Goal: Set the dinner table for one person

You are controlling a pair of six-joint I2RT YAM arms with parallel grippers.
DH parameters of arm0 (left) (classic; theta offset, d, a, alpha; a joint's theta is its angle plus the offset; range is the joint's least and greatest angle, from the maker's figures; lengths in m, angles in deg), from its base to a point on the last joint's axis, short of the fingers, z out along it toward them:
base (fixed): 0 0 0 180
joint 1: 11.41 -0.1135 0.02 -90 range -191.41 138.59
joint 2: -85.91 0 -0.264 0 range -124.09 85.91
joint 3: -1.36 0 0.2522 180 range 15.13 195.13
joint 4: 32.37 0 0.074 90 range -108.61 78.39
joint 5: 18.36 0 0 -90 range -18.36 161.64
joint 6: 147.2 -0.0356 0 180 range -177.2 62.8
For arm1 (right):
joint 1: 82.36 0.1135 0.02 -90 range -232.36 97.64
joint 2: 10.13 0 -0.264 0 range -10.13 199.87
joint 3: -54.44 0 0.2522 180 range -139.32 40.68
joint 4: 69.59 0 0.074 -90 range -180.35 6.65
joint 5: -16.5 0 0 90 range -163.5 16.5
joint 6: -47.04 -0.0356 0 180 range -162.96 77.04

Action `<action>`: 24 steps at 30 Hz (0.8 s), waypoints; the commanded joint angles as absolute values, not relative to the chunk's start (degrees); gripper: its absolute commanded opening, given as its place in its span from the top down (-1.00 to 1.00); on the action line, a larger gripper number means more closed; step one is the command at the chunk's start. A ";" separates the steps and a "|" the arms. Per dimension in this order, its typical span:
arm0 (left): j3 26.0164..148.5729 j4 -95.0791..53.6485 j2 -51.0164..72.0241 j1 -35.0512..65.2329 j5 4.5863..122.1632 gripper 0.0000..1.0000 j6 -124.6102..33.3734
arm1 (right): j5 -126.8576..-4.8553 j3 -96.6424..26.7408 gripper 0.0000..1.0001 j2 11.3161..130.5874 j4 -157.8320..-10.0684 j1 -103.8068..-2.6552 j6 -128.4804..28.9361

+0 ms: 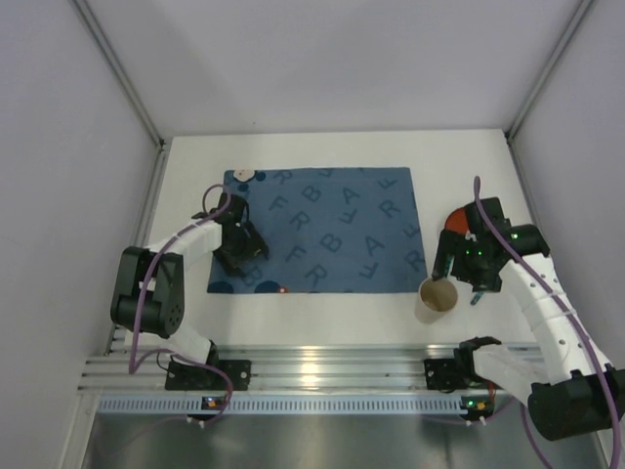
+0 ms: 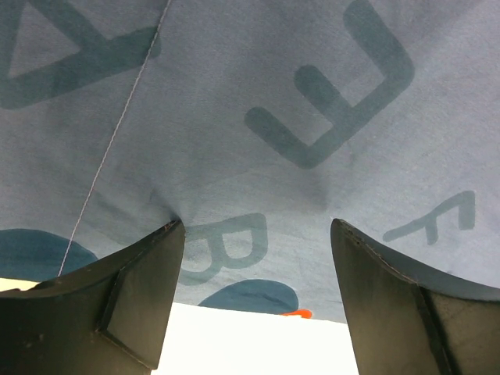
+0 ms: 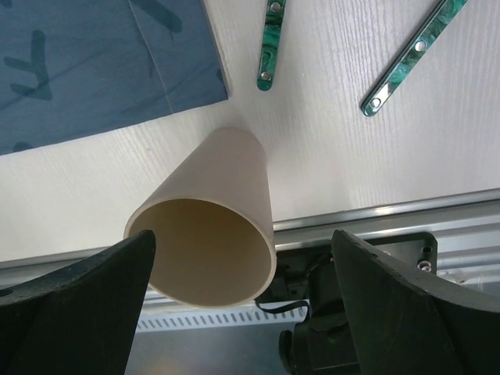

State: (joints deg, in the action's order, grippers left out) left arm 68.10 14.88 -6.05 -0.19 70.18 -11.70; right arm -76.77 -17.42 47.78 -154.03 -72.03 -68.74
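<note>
Holding the left gripper [image 2: 258,301] wide open, one fingertip [image 2: 156,258] pressing a crease into the blue lettered placemat [image 1: 332,230] near its left edge. Hanging the right gripper [image 3: 242,234] equally wide above an upright beige cup [image 3: 226,172] standing on the dinner table [image 1: 322,311], just off the placemat's near right corner, ribbed rail [image 1: 312,376] running along the near side by the arm bases.

White dinner table [image 1: 322,318], alu rail nr edge

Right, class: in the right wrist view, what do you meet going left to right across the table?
Blue letter-printed placemat → beige cup → green marbled cutlery handle → second green marbled cutlery handle.
</note>
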 commanded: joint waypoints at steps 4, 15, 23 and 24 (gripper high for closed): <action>67.50 16.63 -5.41 0.63 69.17 -0.62 -10.44 | -76.40 -17.06 -0.88 47.53 -152.44 -72.43 -69.59; 67.95 18.83 -2.25 0.72 69.44 -0.61 -9.56 | -76.05 -14.25 -0.45 45.51 -151.65 -72.51 -71.70; 73.04 21.55 -2.33 0.72 70.23 -0.61 -10.00 | -74.47 -9.86 0.03 46.38 -149.19 -72.51 -71.61; 74.18 21.90 -2.51 0.72 70.32 -0.61 -10.09 | -74.12 -8.46 0.11 46.65 -148.58 -72.51 -71.70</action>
State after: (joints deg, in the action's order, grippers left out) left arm 70.26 20.24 -4.33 0.54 69.61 -10.17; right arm -75.30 -10.43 46.34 -151.69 -72.03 -71.23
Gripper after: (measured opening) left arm 0.808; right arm 0.479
